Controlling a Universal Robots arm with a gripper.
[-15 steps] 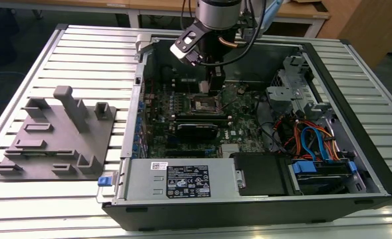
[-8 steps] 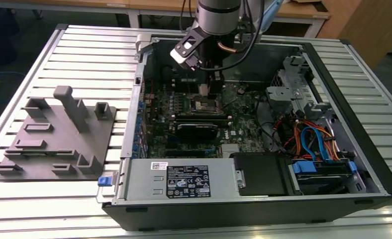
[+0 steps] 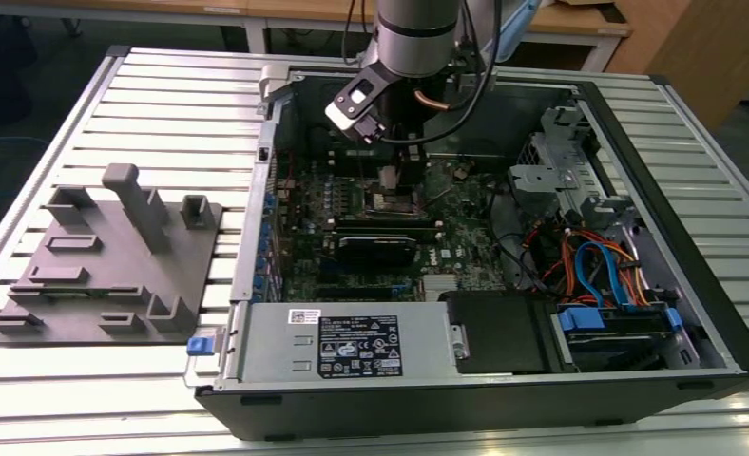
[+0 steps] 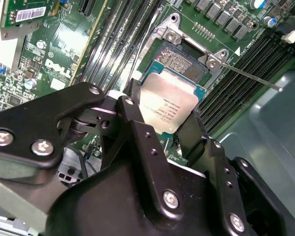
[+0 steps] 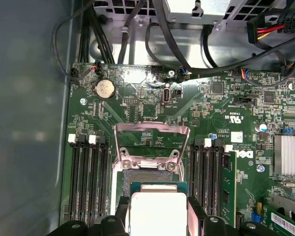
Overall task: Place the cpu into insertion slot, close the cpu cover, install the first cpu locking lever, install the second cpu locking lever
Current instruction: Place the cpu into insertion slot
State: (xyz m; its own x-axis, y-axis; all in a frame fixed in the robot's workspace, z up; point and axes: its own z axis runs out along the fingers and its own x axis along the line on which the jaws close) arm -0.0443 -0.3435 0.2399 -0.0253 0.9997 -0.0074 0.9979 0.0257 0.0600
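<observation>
The computer case [image 3: 476, 399] is lying open on the desk [image 3: 96, 95], a fixture plate [image 3: 108, 275] sitting beside it on the exterior view's left. Inside, the gripper [image 4: 163, 105] is hanging over the insertion slot [image 4: 182, 61] with the cpu [image 4: 171, 98] between its fingers, the cpu cover [image 5: 152, 128] is standing raised at the slot's edge, and memory slots [image 5: 88, 177] are flanking both sides.

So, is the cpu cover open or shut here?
Open. In the first wrist view the cpu cover stands swung back off the insertion slot, whose contacts lie bare.
</observation>
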